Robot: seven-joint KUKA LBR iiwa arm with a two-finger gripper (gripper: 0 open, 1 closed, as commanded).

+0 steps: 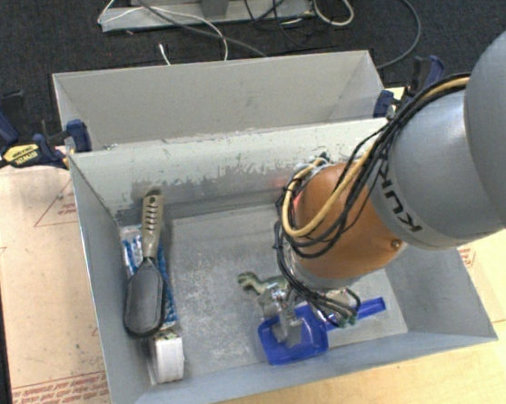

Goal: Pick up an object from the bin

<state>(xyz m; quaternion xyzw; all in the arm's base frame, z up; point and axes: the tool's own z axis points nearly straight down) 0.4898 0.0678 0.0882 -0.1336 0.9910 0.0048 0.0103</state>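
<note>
Claw (286, 319) low in the bin (229, 158), hanging under the orange wrist cover (338, 227) with looped cables around it. Whether it is wide or narrow cannot be told, as the wrist and the thing below mask it. Directly under the claw, and a touch to its near-wall side, lies a blue plastic thing (293, 345): a broad, blocky body with a thin blue stem (372, 307) running out to the claw's right, under the wrist. The claw sits over the broad end, not the stem; contact looks likely but is not certain. Long axis of the blue thing runs roughly left to right across the view, tilting slightly toward the far wall at its right end, so the stem points right, toward the side the arm comes in from. Judgement: the coming move turns on this alignment, since a grip across the short width of the body, square to that axis, looks the surest bite. There is only one arm, so no choice of reach. Just to the claw's upper left is a small pale bent piece (249, 284), kind unclear. Well off to the claw's left, against the left wall, lies a black brush (144, 297) on a blue-and-white packet (132, 250), with a white roll (167, 358) at its near end.
</note>
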